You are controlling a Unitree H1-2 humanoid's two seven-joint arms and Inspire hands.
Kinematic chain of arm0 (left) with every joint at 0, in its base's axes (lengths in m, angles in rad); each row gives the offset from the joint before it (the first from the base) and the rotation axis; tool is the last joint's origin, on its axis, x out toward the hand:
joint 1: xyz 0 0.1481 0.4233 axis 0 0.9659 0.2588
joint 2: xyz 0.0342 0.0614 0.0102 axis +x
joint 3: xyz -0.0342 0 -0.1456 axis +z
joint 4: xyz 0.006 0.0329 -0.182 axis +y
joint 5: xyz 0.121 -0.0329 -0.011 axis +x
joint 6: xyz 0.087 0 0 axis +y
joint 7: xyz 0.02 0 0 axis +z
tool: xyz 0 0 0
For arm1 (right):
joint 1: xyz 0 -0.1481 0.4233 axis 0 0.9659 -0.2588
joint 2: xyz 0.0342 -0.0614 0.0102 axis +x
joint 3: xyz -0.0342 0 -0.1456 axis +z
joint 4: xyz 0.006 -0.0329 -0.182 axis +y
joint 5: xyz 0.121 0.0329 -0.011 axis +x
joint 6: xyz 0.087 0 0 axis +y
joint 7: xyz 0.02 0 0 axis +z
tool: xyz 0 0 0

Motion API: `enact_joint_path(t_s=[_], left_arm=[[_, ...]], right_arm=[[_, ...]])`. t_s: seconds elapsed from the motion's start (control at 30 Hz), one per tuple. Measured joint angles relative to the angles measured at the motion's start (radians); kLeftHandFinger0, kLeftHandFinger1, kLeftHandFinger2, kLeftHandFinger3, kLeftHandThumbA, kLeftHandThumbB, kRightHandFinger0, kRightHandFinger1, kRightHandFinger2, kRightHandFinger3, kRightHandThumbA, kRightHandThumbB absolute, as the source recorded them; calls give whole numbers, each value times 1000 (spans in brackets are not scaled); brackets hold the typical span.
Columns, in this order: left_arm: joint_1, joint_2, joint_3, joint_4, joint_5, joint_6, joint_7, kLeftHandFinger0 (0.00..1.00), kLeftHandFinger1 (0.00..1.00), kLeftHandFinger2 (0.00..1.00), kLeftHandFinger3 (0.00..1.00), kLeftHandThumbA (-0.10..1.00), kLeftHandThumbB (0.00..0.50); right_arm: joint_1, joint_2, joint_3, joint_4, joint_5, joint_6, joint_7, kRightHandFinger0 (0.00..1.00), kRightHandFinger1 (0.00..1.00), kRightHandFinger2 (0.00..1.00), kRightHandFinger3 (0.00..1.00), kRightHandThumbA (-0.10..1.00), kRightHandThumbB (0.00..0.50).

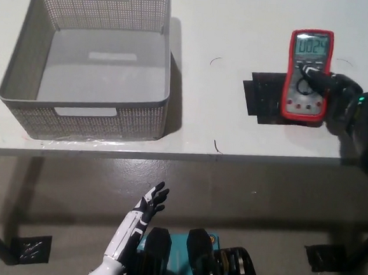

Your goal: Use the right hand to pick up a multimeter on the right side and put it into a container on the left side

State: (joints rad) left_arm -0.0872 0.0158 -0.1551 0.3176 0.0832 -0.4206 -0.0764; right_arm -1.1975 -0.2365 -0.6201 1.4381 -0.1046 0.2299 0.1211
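Red-cased, the multimeter [308,74] stands display-side up at the right of the white table [243,27], its long axis running away from the table's front edge, its lower part over a black patch [263,100]. The black right hand [331,92] reaches it from the right, fingers [311,76] wrapped across its dial face and closed on the case. The grey mesh container [88,60] sits well apart to the multimeter's left, so the carry likely runs leftward across the table. The white left hand [141,217] rests below the table's front edge, fingers spread, holding nothing.
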Motion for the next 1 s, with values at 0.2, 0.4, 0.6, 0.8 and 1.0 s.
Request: enact_joint_path(t_s=[0.2,0.4,0.6,0.8,1.0], left_arm=[[0,0,0,0,0,0,0,1000,1000,1000,1000,1000,387],[0,0,0,0,0,0,0,1000,1000,1000,1000,1000,411],[0,0,0,0,0,0,0,1000,1000,1000,1000,1000,444],[0,0,0,0,0,-1,-1,1000,1000,1000,1000,1000,422],[0,1,-3,0,0,-1,-3,1000,1000,1000,1000,1000,439]], right_arm=[[-10,51,-152,-4,103,36,9,0,0,487,884,-100,147],[-43,99,-236,-35,192,71,27,0,39,589,1000,-100,191],[-74,176,-265,-167,286,127,35,0,52,574,1000,-100,139],[-123,254,-241,-322,382,175,36,0,14,549,1000,-100,166],[-199,306,-187,-374,458,202,36,0,123,654,1000,-100,136]])
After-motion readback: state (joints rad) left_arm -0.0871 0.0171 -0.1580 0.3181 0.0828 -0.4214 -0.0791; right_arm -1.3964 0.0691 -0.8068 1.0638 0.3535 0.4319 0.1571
